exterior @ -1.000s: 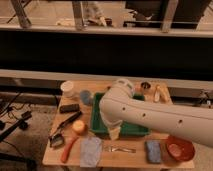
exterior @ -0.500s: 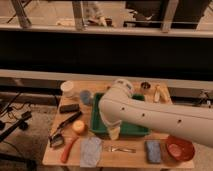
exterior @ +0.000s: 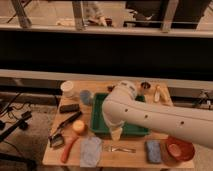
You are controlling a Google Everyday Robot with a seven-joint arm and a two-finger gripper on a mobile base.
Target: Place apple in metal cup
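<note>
Apple (exterior: 78, 126), round yellow-orange, sits beside tray (exterior: 97, 119); gripper (exterior: 116, 133), jaws apart, over tray.

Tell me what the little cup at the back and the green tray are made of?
The little cup looks like metal: dark, silvery and faintly shiny. The green tray is probably plastic: it is one even colour with a smooth raised rim, though painted metal is possible. The gripper hangs over the tray's front edge, away from the cup.
</note>
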